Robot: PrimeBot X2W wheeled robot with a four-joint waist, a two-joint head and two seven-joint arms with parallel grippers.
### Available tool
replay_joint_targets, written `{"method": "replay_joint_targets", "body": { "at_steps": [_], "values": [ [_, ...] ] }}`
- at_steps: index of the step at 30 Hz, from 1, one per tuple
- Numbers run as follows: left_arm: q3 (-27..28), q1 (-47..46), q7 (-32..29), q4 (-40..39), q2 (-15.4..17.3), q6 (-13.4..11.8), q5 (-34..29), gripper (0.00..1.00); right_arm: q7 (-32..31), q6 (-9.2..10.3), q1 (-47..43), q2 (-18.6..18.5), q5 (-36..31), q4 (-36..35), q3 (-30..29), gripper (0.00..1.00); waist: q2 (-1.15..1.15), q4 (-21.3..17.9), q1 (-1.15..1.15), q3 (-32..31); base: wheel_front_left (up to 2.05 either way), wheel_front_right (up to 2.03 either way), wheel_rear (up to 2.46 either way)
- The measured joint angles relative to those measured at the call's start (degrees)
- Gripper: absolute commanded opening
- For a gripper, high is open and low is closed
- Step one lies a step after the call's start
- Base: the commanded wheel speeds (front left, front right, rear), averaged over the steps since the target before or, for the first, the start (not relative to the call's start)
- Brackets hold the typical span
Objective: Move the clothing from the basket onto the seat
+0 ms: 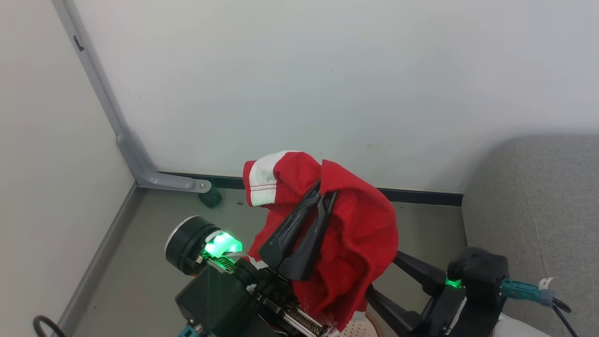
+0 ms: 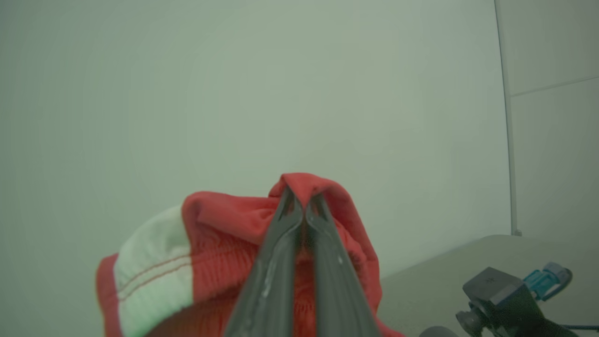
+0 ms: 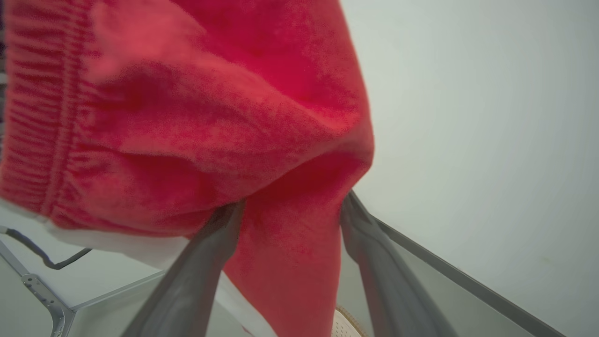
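Observation:
A bright red garment [image 1: 360, 234] with a white band [image 1: 264, 180] hangs in the air before the wall. My left gripper [image 1: 325, 194] is shut on its top fold, seen close in the left wrist view as the left gripper [image 2: 303, 206] pinching the red garment [image 2: 224, 224]. My right gripper [image 1: 383, 273] reaches in from the lower right, its fingertips behind the cloth. In the right wrist view, the right gripper [image 3: 288, 213] is open and the red garment [image 3: 210, 107] droops between its spread fingers. A sliver of the basket [image 1: 360, 329] shows below. The grey seat [image 1: 538, 201] lies at the right.
A pale wall stands close ahead, with a grey metal frame post [image 1: 135, 159] and its foot bracket in the left corner. Grey floor [image 1: 154, 220] runs below. A black cable loop [image 1: 44, 325] lies at the lower left.

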State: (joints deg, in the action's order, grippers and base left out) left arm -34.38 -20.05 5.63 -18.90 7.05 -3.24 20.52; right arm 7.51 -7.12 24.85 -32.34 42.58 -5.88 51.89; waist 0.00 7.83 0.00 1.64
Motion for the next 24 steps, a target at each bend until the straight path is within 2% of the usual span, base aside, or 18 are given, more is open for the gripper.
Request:
{"method": "replay_joint_targets", "body": {
  "at_steps": [6,7,8,9,16,24],
  "values": [
    [-0.41,0.00,-0.08,-0.14,0.01,0.29,0.09,0.00,1.75,0.00,3.38,1.25,2.14,-0.52,4.79,1.00,0.00,0.37,0.00,0.02,0.00,0.00,0.00],
    [-0.46,0.00,-0.19,-0.16,0.00,0.30,0.09,0.00,2.09,0.00,3.89,1.38,2.52,-0.51,5.47,0.79,0.00,0.42,0.00,0.01,0.00,0.00,0.00],
    [-0.51,0.00,-0.44,-0.24,0.01,0.30,0.09,0.00,2.31,0.00,4.21,1.57,2.85,-0.47,5.90,0.37,0.00,0.46,0.00,0.01,0.00,0.00,0.00],
    [-0.56,0.00,-0.48,-0.29,0.00,0.32,0.12,0.00,2.69,0.00,4.44,1.68,3.22,-0.40,6.50,0.00,0.00,0.50,0.00,0.01,0.00,0.00,0.00],
    [-0.64,0.01,-0.51,-0.55,0.02,0.77,0.60,0.00,3.77,0.00,6.22,2.07,5.44,0.73,9.87,0.00,0.00,0.58,0.00,0.04,0.00,0.00,0.00],
    [-0.54,0.01,-0.51,-0.55,0.07,0.77,0.66,0.00,5.46,0.00,6.58,2.37,7.14,2.76,10.09,0.00,0.00,0.32,0.00,-0.10,0.00,0.00,0.00]
  ]
}}
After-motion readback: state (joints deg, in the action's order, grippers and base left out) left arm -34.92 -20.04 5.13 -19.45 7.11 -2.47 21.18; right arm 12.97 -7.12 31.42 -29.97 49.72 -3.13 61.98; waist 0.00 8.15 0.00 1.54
